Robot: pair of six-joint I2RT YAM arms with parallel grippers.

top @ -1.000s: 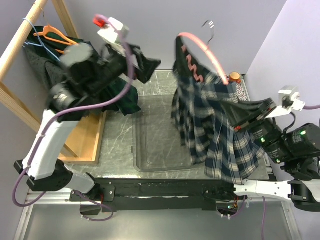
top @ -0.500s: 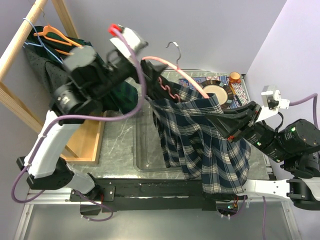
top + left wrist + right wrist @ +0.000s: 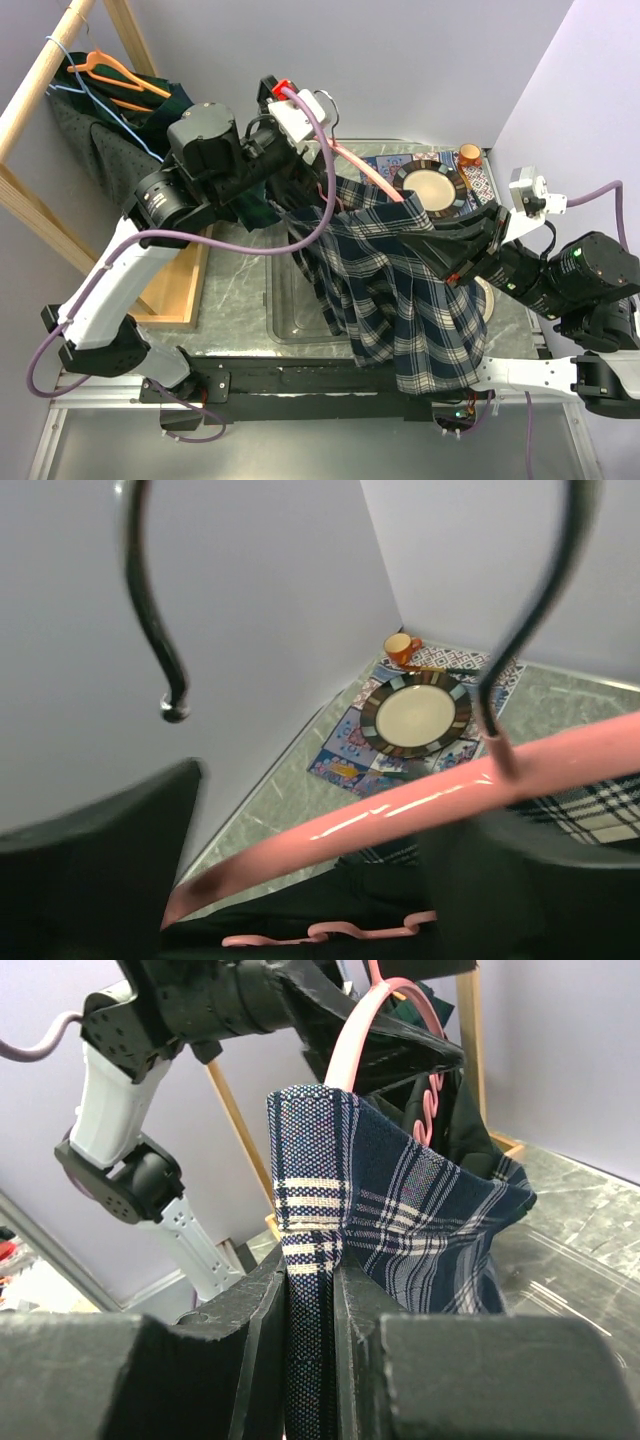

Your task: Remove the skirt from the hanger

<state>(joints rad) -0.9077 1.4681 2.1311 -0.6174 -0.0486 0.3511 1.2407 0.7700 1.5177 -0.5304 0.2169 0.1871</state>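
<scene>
Purple walls stood behind the table [image 3: 240, 270]. The skirt [image 3: 400, 290] was held above it, its waistband pinched by the right tool [image 3: 310, 1290]. The pink hanger [image 3: 400, 805] sat between the wide-open left tool's [image 3: 300, 880] fingers, ungripped. The skirt was not yet off.

One plaid skirt [image 3: 400, 290], one pink hanger [image 3: 365, 168], two plates [image 3: 431, 187], one cup [image 3: 468, 154].
</scene>
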